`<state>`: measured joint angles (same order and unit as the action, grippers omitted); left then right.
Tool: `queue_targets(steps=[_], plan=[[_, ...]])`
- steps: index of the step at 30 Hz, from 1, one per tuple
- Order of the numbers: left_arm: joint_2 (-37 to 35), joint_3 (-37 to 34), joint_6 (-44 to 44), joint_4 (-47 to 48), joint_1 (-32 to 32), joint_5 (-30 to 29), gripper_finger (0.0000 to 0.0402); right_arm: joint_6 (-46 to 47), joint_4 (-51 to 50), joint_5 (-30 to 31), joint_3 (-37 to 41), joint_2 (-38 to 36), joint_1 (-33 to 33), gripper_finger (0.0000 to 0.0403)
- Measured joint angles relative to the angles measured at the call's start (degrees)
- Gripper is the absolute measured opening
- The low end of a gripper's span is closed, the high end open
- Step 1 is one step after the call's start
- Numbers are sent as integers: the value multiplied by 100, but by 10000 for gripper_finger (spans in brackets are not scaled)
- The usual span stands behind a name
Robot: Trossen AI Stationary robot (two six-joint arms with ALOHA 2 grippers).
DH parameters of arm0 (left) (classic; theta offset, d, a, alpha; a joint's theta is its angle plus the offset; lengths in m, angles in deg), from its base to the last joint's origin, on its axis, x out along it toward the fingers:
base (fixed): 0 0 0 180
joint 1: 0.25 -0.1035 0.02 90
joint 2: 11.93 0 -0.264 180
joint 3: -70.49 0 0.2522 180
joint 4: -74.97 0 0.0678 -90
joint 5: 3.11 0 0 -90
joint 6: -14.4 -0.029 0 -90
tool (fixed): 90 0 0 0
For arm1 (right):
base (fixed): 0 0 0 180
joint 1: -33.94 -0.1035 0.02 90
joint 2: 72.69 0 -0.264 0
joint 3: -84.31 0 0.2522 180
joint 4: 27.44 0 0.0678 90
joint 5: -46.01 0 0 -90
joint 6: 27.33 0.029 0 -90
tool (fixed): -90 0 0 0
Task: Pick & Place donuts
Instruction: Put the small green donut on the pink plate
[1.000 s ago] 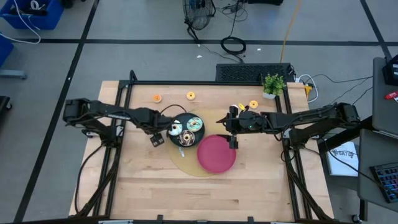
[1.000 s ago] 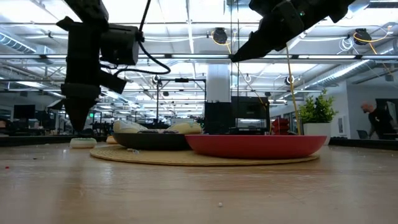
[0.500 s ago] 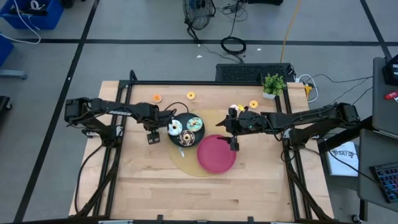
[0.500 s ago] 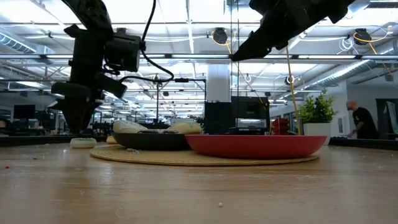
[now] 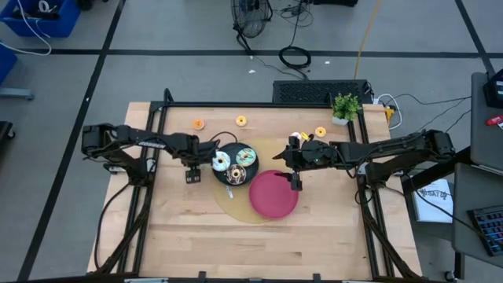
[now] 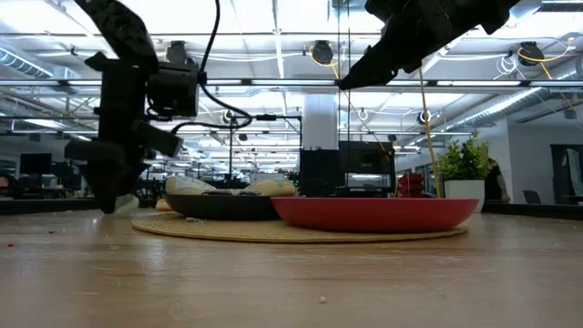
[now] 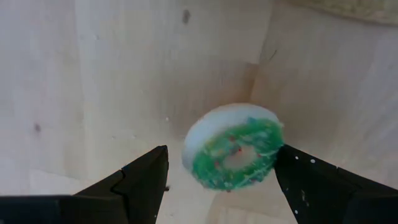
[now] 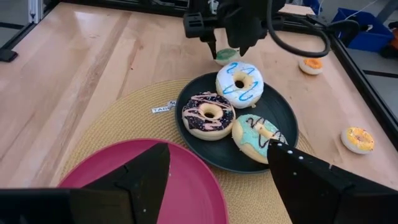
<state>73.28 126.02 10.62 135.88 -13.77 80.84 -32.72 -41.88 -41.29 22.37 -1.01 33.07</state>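
Observation:
A small donut (image 7: 233, 146) with green icing and a white base is tipped up on its edge on the wooden table, just beside the black plate (image 5: 236, 174). My left gripper (image 7: 221, 186) points down over it, open, one finger on each side and one finger close to its edge. From across the table, the right wrist view shows that gripper (image 8: 227, 48) above the donut (image 8: 225, 57). The plate holds three donuts: white with blue stripes (image 8: 239, 84), chocolate with pink (image 8: 208, 114) and teal (image 8: 258, 137). My right gripper (image 8: 217, 186) hangs open and empty above the red plate (image 5: 273, 196).
Both plates rest on a round woven mat (image 8: 124, 124). Loose donuts lie at the table's far side: orange (image 5: 198, 123), yellow (image 5: 241, 120) and another orange (image 5: 320, 131). A potted plant (image 5: 344, 106) stands at the far right corner. Bare wood stretches along the near side.
My left gripper has sunk toward the table, down around the green donut, and its wrist has rolled. It has also shifted slightly toward the table's left edge. The donut has been tipped up from lying flat.

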Motion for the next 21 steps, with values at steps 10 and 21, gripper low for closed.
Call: queue_targets(steps=[10, 21], plan=[[-10, -193, 89, -184, -2, 47, 285, 0, 2, 9, 0, 0, 0, 258], [-9, -196, 101, -588, 4, 46, 285, 24, 3, 13, -2, 0, 0, 258]])
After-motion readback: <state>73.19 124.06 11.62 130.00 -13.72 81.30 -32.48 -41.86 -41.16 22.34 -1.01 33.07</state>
